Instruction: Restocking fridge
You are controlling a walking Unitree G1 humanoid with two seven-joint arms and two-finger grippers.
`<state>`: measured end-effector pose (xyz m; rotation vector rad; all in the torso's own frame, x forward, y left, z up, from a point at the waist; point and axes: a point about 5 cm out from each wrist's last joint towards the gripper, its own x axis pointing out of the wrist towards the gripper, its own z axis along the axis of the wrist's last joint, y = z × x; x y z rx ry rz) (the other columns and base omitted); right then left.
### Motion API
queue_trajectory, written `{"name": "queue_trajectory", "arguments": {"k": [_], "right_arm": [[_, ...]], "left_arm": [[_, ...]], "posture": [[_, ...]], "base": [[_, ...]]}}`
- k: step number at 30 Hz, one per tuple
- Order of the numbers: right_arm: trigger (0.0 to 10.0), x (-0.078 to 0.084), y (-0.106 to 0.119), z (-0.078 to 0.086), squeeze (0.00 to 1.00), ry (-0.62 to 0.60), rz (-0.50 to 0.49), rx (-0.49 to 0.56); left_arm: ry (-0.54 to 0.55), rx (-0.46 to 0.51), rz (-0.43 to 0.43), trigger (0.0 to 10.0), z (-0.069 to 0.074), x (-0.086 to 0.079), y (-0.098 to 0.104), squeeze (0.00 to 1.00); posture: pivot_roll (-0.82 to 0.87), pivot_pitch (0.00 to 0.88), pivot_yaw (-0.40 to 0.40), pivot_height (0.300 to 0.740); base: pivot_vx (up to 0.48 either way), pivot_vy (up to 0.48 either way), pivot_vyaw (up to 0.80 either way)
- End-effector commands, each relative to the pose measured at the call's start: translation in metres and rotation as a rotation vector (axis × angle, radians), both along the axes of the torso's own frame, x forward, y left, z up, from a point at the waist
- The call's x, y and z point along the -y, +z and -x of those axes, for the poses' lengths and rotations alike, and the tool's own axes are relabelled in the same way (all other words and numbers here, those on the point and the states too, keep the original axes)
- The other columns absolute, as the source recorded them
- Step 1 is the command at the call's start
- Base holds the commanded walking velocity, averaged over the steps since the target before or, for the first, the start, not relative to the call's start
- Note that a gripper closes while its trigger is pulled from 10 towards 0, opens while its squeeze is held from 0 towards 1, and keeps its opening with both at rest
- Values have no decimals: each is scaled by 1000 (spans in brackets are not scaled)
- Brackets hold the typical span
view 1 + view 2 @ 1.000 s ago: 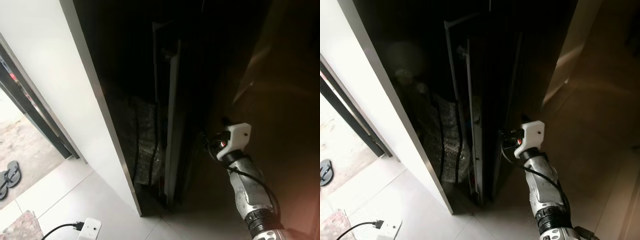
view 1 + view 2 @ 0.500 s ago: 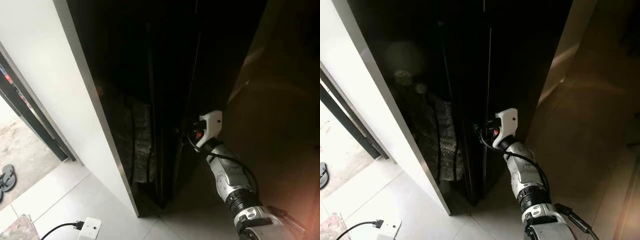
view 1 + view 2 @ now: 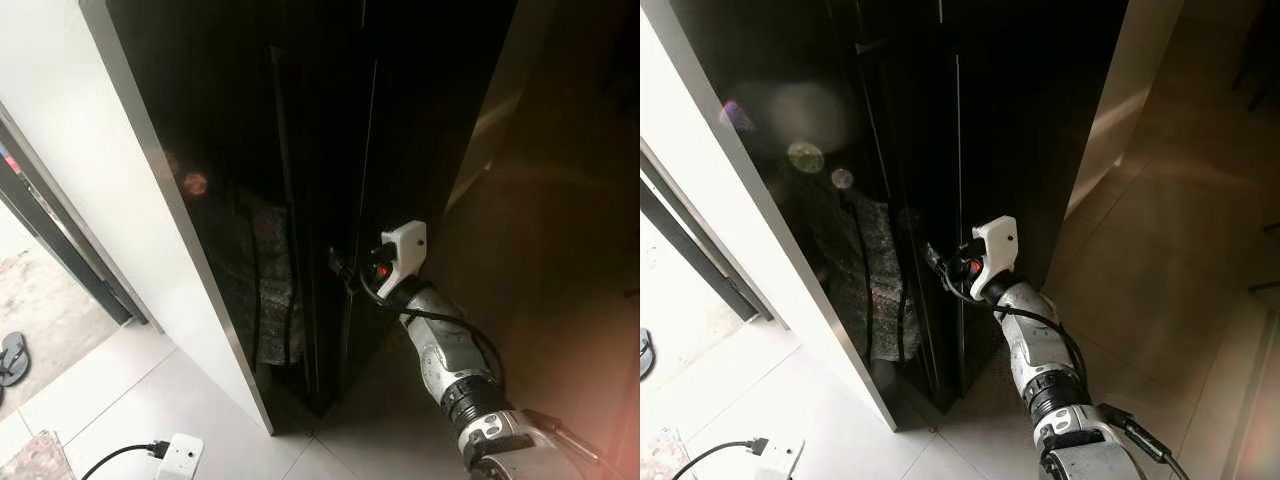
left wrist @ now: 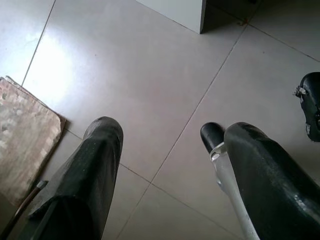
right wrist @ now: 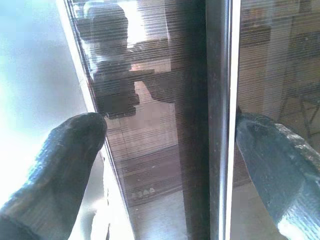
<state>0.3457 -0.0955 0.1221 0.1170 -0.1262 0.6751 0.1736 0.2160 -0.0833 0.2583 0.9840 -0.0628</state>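
A tall fridge with glossy black doors (image 3: 300, 150) stands before me, its doors nearly flush with a thin seam (image 3: 365, 150) between them. My right gripper (image 3: 345, 272) is open and rests against the lower door front by that seam. In the right wrist view its fingertips (image 5: 65, 150) spread on either side of the seam (image 5: 220, 100), on reflective glass. My left gripper (image 4: 165, 145) hangs open over the tiled floor, holding nothing.
A white wall panel (image 3: 90, 170) flanks the fridge on the left, a beige wall (image 3: 490, 110) on the right. A sandal (image 3: 12, 355) lies on the floor. A woven mat (image 4: 20, 130) lies near the left gripper.
The fridge door has swung from ajar to nearly shut. My right gripper moved left with it, staying on the door front.
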Motion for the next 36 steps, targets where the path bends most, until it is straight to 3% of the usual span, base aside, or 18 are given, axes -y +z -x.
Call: {"name": "queue_trajectory", "arguments": {"k": [1, 10, 15, 18, 19, 21, 23, 27, 30, 32, 36], "right_arm": [[10000, 2, -1, 6, 0, -3, -1, 25], [10000, 43, -18, 52, 0, -121, -60, 22], [10000, 84, -33, 68, 0, -273, -130, -37], [10000, 122, -61, 75, 0, -471, -138, -149], [10000, 138, -79, 81, 0, -566, -146, -233], [10000, 144, -88, 85, 0, -602, -153, -277], [10000, 154, -119, 99, 0, -711, -97, -454], [10000, 154, -175, 150, 0, -831, 36, -839], [10000, 139, -203, 186, 0, -789, 165, -1051], [10000, 131, -209, 195, 0, -757, 233, -1090], [10000, 118, -212, 193, 0, -802, 168, -1085]], "left_arm": [[-6, -20, -10, 10000, 5, -2, -2, 0], [-7, -27, -7, 10000, 7, -1, -3, 0], [-12, -29, -7, 10000, 7, -1, -3, 0], [-14, -29, -8, 10000, 7, -1, -3, 0], [-14, -29, -9, 10000, 7, -1, -3, 0], [-14, -29, -9, 10000, 6, -1, -3, 0], [-15, -29, -9, 10000, 6, -1, -3, 0], [-11, -29, -7, 10000, 7, -1, -3, 0], [-8, -29, -9, 10000, 7, -2, -3, 0], [-8, -30, -12, 10000, 8, -3, -3, 0], [4, -28, -15, 10000, 9, -5, -3, 0]], "posture": [[-106, 7, 34, 740], [-119, 16, 25, 740], [-128, 20, 23, 740], [-132, 23, 21, 740], [-132, 25, 21, 740], [-132, 25, 21, 740], [-130, 26, 23, 740], [-109, 27, 19, 740], [-97, 32, 21, 740], [-86, 32, 19, 740], [-92, 39, 25, 740]], "base": [[0, 0, 0], [0, 0, 0], [0, 0, 0], [0, 0, 0], [0, 0, 0], [0, 0, 0], [0, 0, 0], [0, 0, 0], [0, 0, 0], [0, 0, 0], [0, 0, 0]]}}
